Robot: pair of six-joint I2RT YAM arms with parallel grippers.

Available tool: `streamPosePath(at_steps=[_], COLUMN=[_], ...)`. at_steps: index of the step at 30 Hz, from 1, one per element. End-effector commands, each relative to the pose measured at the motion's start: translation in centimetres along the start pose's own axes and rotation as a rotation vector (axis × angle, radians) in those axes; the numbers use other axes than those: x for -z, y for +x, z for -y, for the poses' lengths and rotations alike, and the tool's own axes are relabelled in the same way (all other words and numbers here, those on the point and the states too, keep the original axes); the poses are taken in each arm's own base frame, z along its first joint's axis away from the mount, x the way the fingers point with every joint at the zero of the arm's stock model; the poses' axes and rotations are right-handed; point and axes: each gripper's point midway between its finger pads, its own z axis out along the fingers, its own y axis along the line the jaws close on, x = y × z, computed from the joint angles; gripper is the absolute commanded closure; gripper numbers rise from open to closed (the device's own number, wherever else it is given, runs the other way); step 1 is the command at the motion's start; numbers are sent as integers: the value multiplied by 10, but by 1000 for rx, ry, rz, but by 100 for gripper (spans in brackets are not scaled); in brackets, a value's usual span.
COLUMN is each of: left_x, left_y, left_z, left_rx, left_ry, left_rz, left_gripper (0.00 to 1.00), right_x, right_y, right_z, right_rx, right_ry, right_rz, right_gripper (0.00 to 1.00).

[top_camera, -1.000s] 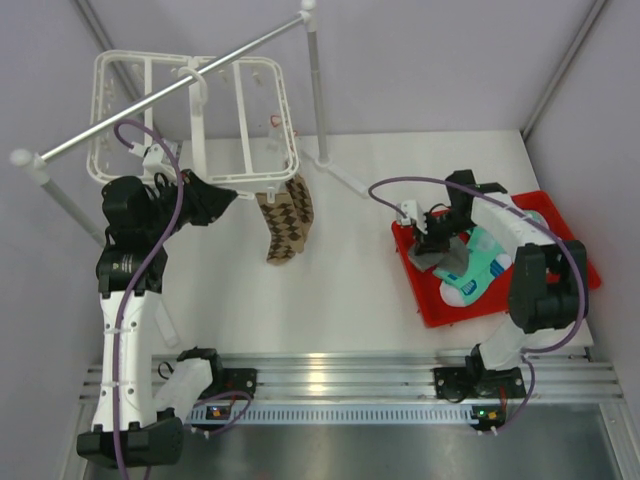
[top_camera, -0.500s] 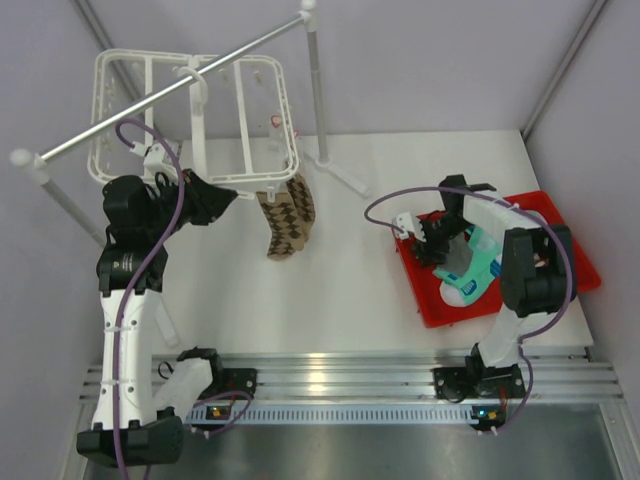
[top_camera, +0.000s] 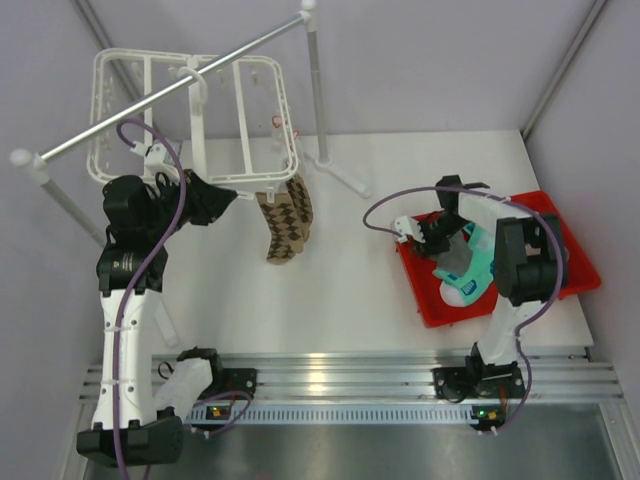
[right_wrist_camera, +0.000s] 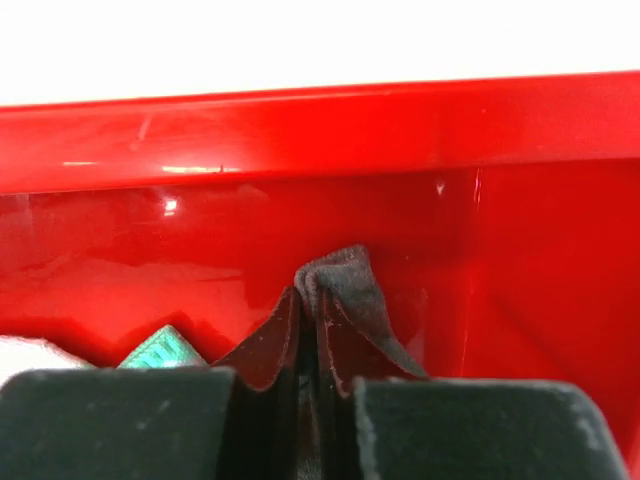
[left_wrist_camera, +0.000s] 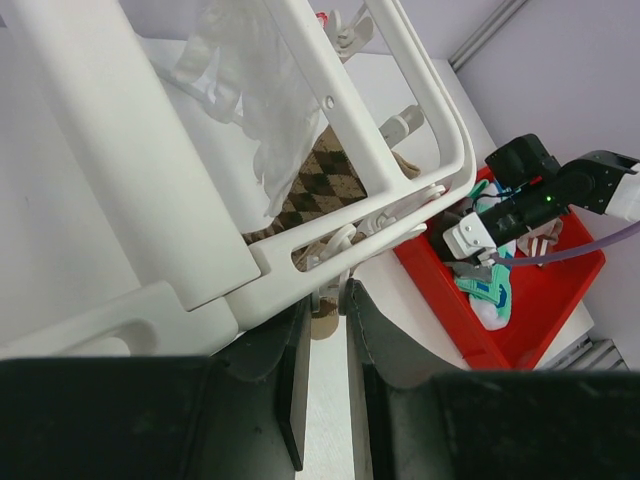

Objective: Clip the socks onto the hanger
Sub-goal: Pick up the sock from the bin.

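The white hanger [top_camera: 240, 176] hangs from the rail with a brown checkered sock [top_camera: 285, 220] dangling from its front edge. My left gripper [top_camera: 232, 197] reaches that edge; in the left wrist view its fingertips [left_wrist_camera: 327, 293] pinch a small clip under the hanger [left_wrist_camera: 120, 180], beside the checkered sock [left_wrist_camera: 325, 190]. Down in the red tray [top_camera: 570, 262], my right gripper [top_camera: 440, 240] is shut on a fold of the grey sock [right_wrist_camera: 350, 285], the gripper [right_wrist_camera: 310, 300] close to the tray wall [right_wrist_camera: 320, 130]. A teal-and-white sock [top_camera: 475, 275] lies beside it.
A long grey metal rail [top_camera: 170, 95] on two white posts crosses above the hanger. One post's foot [top_camera: 335, 165] stands on the table to the left of the tray. The aluminium base rail [top_camera: 340, 380] runs along the near edge.
My right gripper opened and then shut on the grey sock, shifting slightly left inside the tray. The left arm and the hanger have stayed still.
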Motion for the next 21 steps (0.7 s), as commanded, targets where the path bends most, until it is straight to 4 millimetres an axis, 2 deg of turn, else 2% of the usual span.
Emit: streamPosePath(at_steps=[1, 5, 10, 13, 14, 20, 21], left_x=[-1, 0, 2, 4, 5, 6, 7], left_y=[10, 9, 7, 4, 4, -1, -1], left_z=[2, 5, 8, 12, 13, 18, 19], left_rx=[9, 9, 6, 6, 5, 4, 4], left_ry=[21, 33, 43, 52, 56, 68, 70], left_rz=[-43, -37, -29, -21, -20, -10, -8], left_gripper=[100, 100, 100, 100, 100, 100, 100], right_x=[14, 47, 102, 127, 138, 191, 205], right_y=[-6, -17, -25, -38, -33, -54, -63], right_z=[3, 5, 13, 13, 14, 23, 27], right_rx=[3, -26, -37, -48, -79, -100, -82], right_ry=[33, 99, 217, 256, 283, 426, 467], right_rz=[12, 45, 70, 95, 97, 157, 175], right_gripper=[100, 100, 100, 100, 100, 100, 100])
